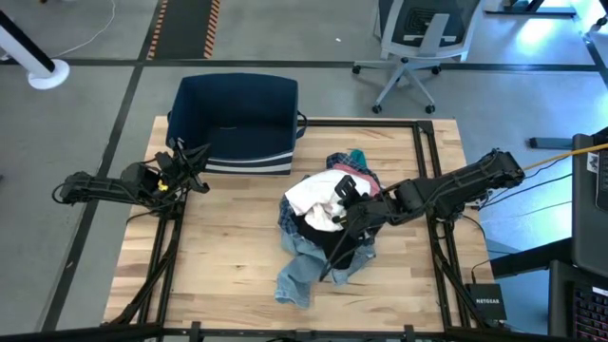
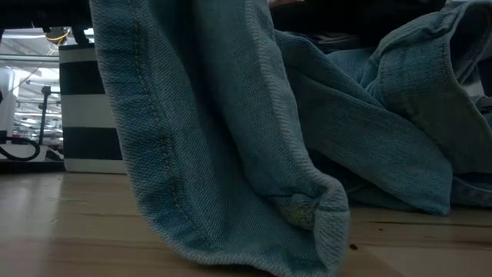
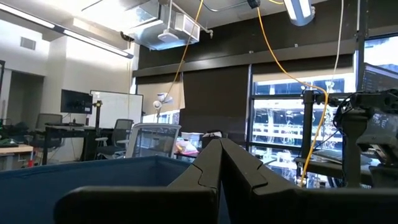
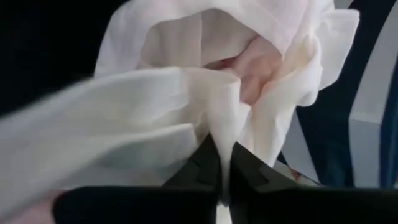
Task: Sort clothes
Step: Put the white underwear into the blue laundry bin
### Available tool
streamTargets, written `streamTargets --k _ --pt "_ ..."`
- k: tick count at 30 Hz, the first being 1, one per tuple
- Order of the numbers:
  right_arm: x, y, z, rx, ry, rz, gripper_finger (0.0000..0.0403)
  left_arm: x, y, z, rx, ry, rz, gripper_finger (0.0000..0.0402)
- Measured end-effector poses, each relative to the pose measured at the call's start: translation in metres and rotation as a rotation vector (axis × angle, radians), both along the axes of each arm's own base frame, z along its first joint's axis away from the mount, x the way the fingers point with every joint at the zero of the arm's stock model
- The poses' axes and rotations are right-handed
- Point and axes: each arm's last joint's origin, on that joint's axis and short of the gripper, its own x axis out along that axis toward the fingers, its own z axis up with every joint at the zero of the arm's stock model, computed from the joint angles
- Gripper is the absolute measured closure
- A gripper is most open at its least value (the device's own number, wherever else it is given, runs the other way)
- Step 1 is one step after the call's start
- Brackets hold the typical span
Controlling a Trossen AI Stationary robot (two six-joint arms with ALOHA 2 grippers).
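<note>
The clothes lie in one pile right of the table's middle: a white shirt point(image 1: 312, 195) on top, a pink top point(image 1: 369, 185), a small teal item point(image 1: 356, 156), a blue plaid shirt point(image 1: 288, 224), a black piece point(image 1: 321, 245) and light-blue jeans point(image 1: 302, 274). The jeans point(image 2: 231, 138) fill the low view. My right gripper point(image 1: 337, 218) is shut on the white shirt point(image 4: 155, 106) at the pile's top. My left gripper point(image 1: 190, 163) is shut on nothing, raised by the bin's near left corner; its fingers point(image 3: 219, 165) point over the bin's rim. My right gripper pinches a bunched fold of the white shirt point(image 4: 221, 134) between its two fingertips. The fingers slant down onto it from the table's right side. The shirt still rests on the pile, gathered into creases around the fingers.
A dark navy bin point(image 1: 237, 119) with a white lower band point(image 2: 88, 115) stands at the table's far left, its opening up. Bare wood point(image 1: 218, 256) lies left of the pile and along the near edge. An office chair point(image 1: 423, 43) stands beyond the far edge.
</note>
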Motion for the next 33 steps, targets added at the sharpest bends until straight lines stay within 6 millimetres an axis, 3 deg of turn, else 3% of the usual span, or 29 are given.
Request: streamTargets --k 8,16,22,33 --pt "0.003 0.0 0.029 -0.028 -0.092 -0.006 0.0356 0.0 0.0 0.0 0.008 0.006 0.004 0.04" --pt "0.006 -0.006 0.079 -0.034 -0.233 0.029 0.0393 0.0 0.0 0.0 0.007 0.004 0.004 0.04" --pt "0.011 -0.024 0.101 -0.062 -0.321 -0.011 0.0367 0.0 0.0 0.0 0.007 0.004 0.004 0.04" --pt "0.032 -0.065 0.13 -0.134 -0.579 -0.002 0.0384 0.0 0.0 0.0 0.01 0.004 0.006 0.04"
